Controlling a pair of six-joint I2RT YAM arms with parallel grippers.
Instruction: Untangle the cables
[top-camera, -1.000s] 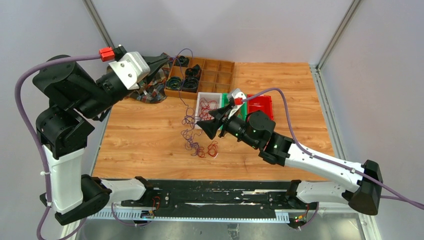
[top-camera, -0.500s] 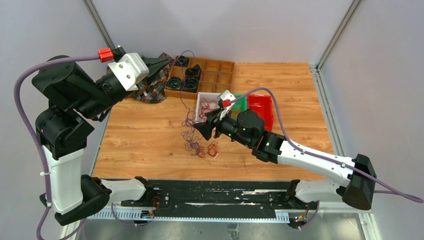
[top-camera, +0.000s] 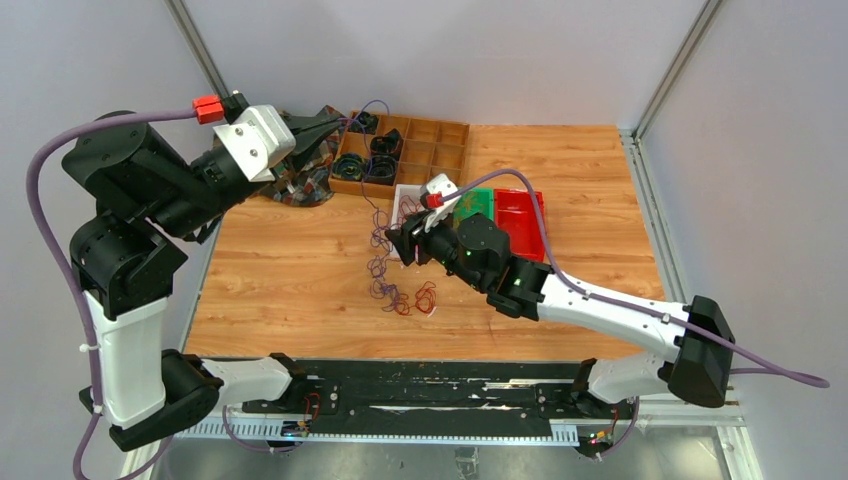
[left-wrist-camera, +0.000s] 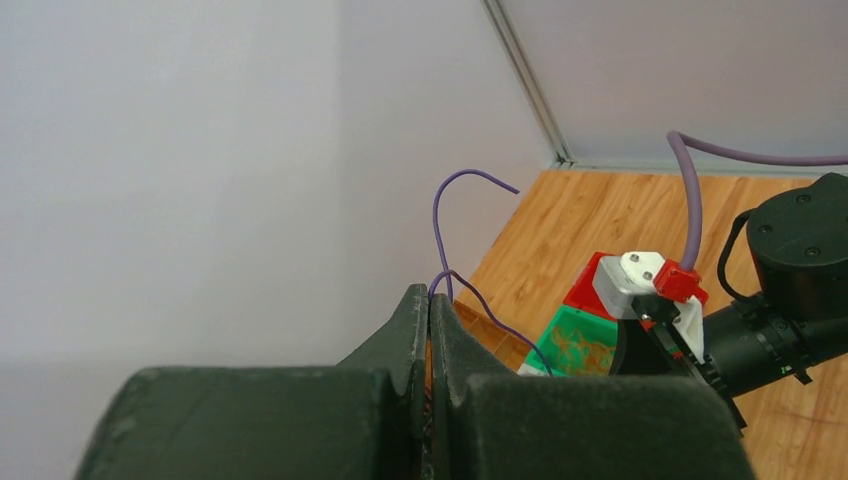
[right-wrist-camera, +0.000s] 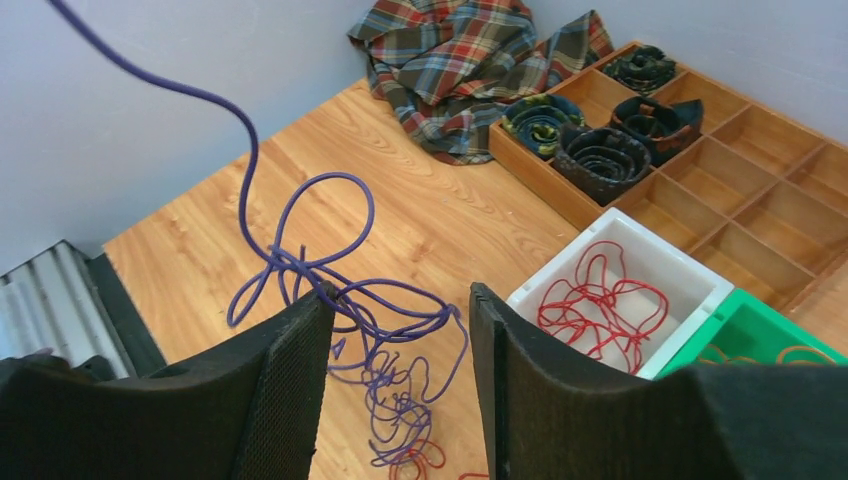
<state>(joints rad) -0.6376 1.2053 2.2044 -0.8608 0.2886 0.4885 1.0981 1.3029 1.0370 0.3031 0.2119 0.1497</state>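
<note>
A tangle of purple cables (top-camera: 382, 268) with a few red cables (top-camera: 424, 298) lies on the table's middle. One purple cable (top-camera: 362, 180) runs up from it to my left gripper (top-camera: 343, 121), raised over the wooden tray and shut on it; in the left wrist view the cable (left-wrist-camera: 442, 222) loops out of the closed tips (left-wrist-camera: 429, 297). My right gripper (top-camera: 399, 238) is open just right of the tangle's upper part. In the right wrist view its fingers (right-wrist-camera: 300, 345) straddle raised purple loops (right-wrist-camera: 385, 310), one strand touching the left finger. Red cables (right-wrist-camera: 600, 295) lie in the white bin.
A wooden divided tray (top-camera: 402, 153) with black coiled rings (top-camera: 383, 166) stands at the back. A plaid cloth (top-camera: 298, 178) lies left of it. A white bin (top-camera: 408, 193), a green bin (top-camera: 474, 203) with orange-tan cables and a red bin (top-camera: 521, 215) sit behind my right arm.
My right gripper has moved only slightly left, staying by the tangle's raised purple loops. My left gripper has held its place with the purple cable.
</note>
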